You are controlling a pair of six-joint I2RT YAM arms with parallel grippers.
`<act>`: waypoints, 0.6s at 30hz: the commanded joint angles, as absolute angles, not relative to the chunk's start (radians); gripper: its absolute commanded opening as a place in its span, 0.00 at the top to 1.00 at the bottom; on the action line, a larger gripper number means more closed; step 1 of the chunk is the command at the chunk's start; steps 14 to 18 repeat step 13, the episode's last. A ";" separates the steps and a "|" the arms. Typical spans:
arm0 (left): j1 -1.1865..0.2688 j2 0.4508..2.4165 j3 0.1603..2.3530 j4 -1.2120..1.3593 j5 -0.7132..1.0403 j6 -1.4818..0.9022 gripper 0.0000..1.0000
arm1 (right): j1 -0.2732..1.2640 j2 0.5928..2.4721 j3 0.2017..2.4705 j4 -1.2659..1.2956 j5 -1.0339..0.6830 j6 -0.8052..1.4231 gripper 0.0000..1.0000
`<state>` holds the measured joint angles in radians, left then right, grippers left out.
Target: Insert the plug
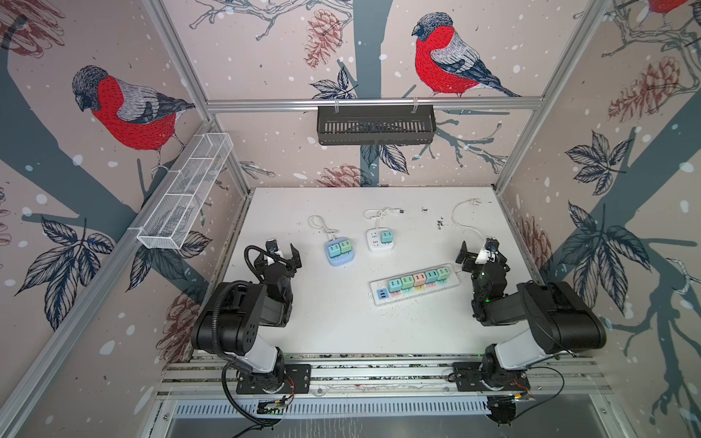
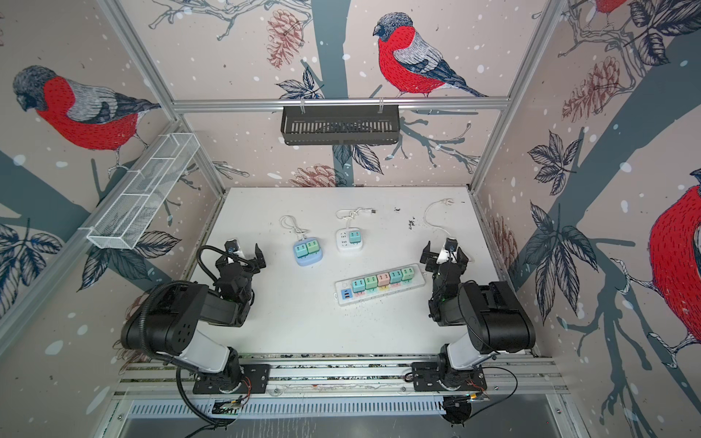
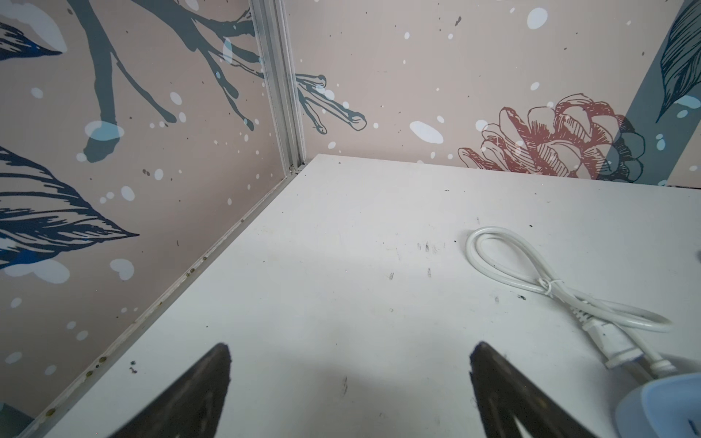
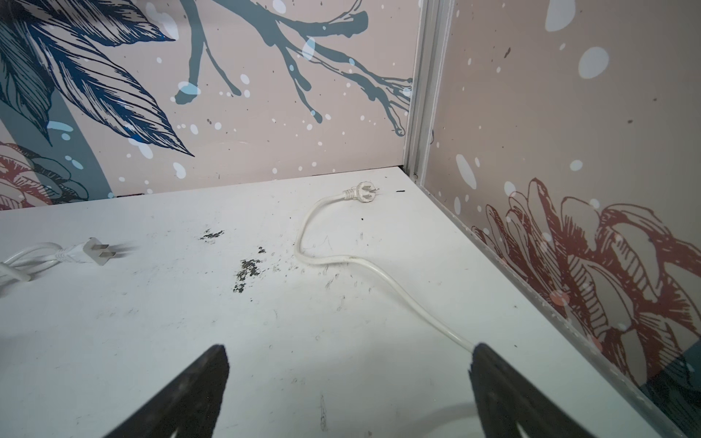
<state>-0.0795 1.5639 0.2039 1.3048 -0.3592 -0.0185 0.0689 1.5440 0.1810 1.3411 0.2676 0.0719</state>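
Note:
A long white power strip (image 1: 415,290) (image 2: 343,285) lies right of centre with several coloured plugs (image 1: 419,279) seated in a row. A blue socket block (image 1: 340,261) (image 2: 308,261) (image 3: 667,409) carries two green plugs, and a white socket cube (image 1: 373,240) (image 2: 343,239) carries one teal plug (image 1: 386,237). My left gripper (image 1: 282,252) (image 2: 244,252) (image 3: 351,349) hovers open and empty left of the blue block. Open and empty too, my right gripper (image 1: 478,252) (image 2: 444,254) (image 4: 349,347) hangs by the strip's right end, over its cord.
The strip's white cord (image 4: 341,258) curls back to a loose three-pin plug (image 1: 474,203) (image 4: 362,191) near the back right corner. A two-pin cord plug (image 1: 396,211) (image 4: 96,252) lies behind the white cube. The blue block's tied cord (image 1: 320,223) (image 3: 531,273) lies behind it. Walls close three sides.

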 commanded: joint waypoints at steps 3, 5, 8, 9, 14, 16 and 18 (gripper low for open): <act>-0.080 1.564 0.201 1.382 -0.354 -0.009 0.03 | 0.072 1.544 0.178 1.385 0.306 0.058 0.00; -0.080 1.564 0.203 1.380 -0.354 -0.010 0.02 | 0.072 1.544 0.178 1.384 0.307 0.059 0.00; -0.080 1.563 0.203 1.380 -0.354 -0.009 0.02 | 0.072 1.545 0.182 1.379 0.304 0.059 0.00; -0.080 1.565 0.203 1.381 -0.354 -0.009 0.02 | 0.071 1.548 0.185 1.375 0.303 0.058 0.00; -0.080 1.565 0.203 1.380 -0.354 -0.009 0.02 | 0.074 1.542 0.178 1.384 0.305 0.055 0.00; -0.080 1.565 0.203 1.380 -0.354 -0.009 0.02 | 0.074 1.542 0.178 1.384 0.305 0.055 0.00; -0.080 1.565 0.203 1.380 -0.354 -0.009 0.02 | 0.074 1.542 0.178 1.384 0.305 0.055 0.00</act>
